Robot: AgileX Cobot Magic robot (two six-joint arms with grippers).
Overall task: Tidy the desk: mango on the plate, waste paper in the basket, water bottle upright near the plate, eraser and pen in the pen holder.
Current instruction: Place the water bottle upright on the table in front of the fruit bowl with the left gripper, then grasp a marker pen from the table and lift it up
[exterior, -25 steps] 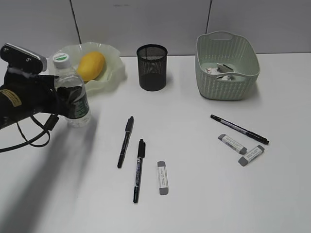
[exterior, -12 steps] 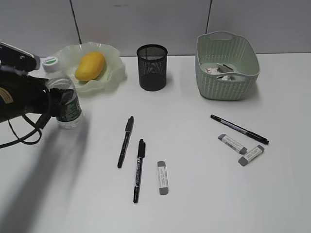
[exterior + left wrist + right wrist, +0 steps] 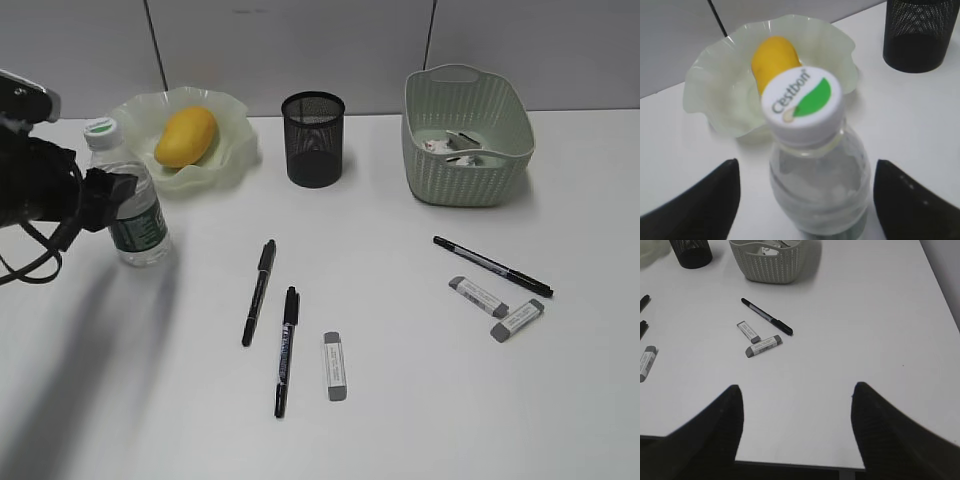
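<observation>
- White desk fills most of the outside view, with a grey wall behind it at the top of the frame.
- At the left edge of that view the left claw is spread wide. The water bottle stands upright between its two black fingers, and in the left wrist view there is a gap on each side, so the claw is not pinching it.
- The bottle is clear, with a white cap that has a green leaf mark and a dark green label low down. It stands just beside the plate, a bit lower in the frame.
- The plate is pale green with a wavy rim, in the upper left. The yellow-orange mango lies on it.
- The black mesh pen holder stands to the right of the plate.
- The green basket is in the upper right, with the waste paper inside it.
- Two black pens lie in the middle, with a grey eraser near them.
- Another pen and two erasers lie at the right.
- The right claw is spread open at the bottom of the right wrist view, holding nothing, well apart from that pen and those erasers.
</observation>
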